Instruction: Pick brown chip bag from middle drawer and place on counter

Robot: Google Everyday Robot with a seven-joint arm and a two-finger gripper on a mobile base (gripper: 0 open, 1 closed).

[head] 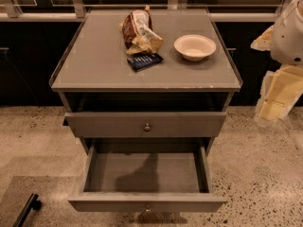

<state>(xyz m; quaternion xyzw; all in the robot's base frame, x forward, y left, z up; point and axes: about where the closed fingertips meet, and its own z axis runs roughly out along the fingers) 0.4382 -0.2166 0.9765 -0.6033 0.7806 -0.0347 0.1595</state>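
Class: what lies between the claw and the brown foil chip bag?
Camera view: a round white bowl, on the grey counter; claw hangs far right.

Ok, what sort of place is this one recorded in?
Probably an office kitchenette or break area: a grey drawer cabinet whose counter holds a brown chip bag and white bowl, on speckled floor. The gripper hangs at the view's right edge.

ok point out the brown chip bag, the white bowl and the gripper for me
brown chip bag (138, 32), camera view, on its crumpled middle
white bowl (194, 55), camera view, on its near outer wall
gripper (275, 97), camera view, at the right edge, on its pale lower part
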